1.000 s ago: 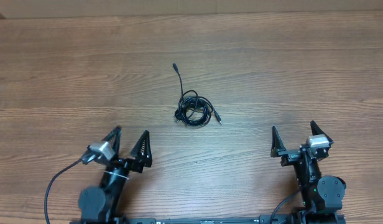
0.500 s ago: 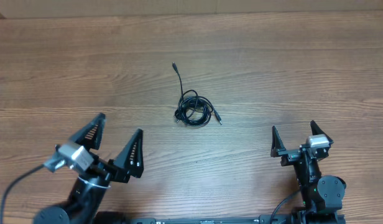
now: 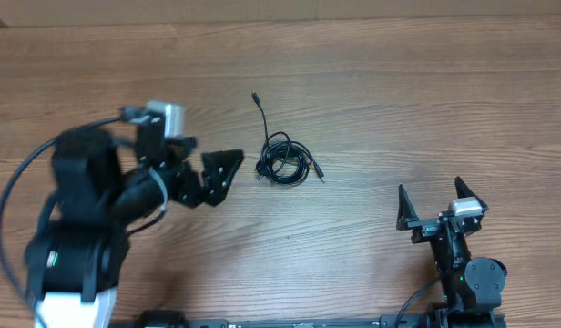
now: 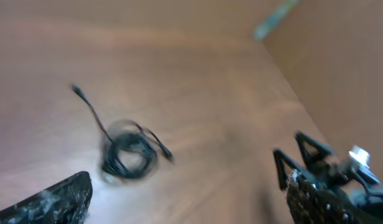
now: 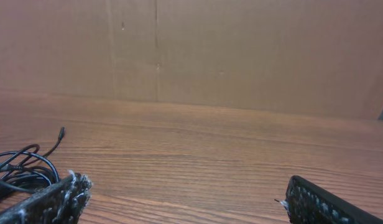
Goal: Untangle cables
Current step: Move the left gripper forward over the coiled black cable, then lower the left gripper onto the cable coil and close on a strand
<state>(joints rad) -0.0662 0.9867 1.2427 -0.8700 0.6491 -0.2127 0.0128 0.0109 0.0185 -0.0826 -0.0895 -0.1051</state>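
The cables [image 3: 282,162] lie as a small bunch of thin black loops at mid table. One tail runs back to a plug [image 3: 255,95], and another plug end [image 3: 321,178] sticks out to the right. My left gripper [image 3: 215,178] is open and empty, raised just left of the bunch and pointing at it. The left wrist view is blurred and shows the cables [image 4: 126,152] ahead of my open left gripper [image 4: 191,208]. My right gripper [image 3: 433,205] is open and empty near the front right. In the right wrist view the cables [image 5: 17,171] show at the left edge, left of my right gripper [image 5: 185,199].
The wooden table [image 3: 426,100] runs back to a brown cardboard wall [image 5: 241,56]. The left arm's thick black cord [image 3: 12,214] loops at the front left. The right arm [image 4: 322,165] shows in the left wrist view.
My left arm has lifted from the front edge and swung forward and right toward the cables, gripper still open. The right arm and the cables have not moved.
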